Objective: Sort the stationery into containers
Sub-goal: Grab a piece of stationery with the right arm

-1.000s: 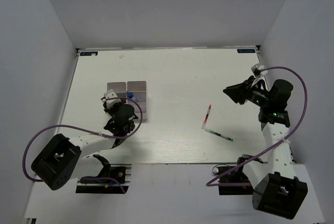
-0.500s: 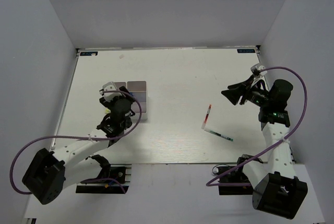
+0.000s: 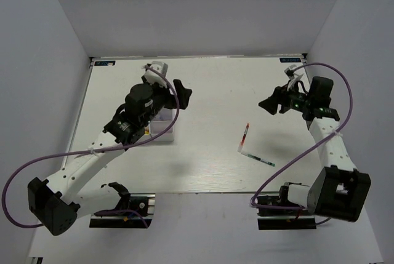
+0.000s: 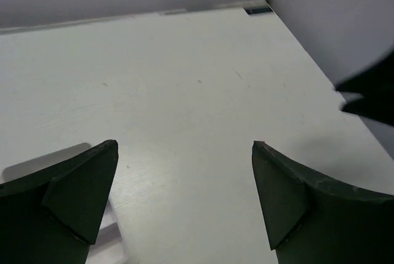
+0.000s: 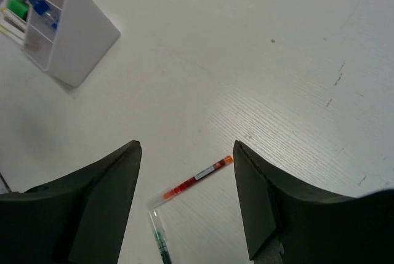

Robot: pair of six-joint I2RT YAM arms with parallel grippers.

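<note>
White tabletop (image 3: pixel 209 85) carries a red-tipped pen (image 5: pixel 196 179) abutting a green-tipped pen (image 3: pixel 258 159); both jaws gape empty, and the right might snag both.

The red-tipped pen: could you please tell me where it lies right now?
In the top view the red-tipped pen lies right of centre, its near end beside the green-tipped pen, below and left of the right gripper.

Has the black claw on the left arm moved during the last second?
Yes. The left gripper has swung from over the white divided plastic tray to past its far right corner, away from the robot's base.
</note>
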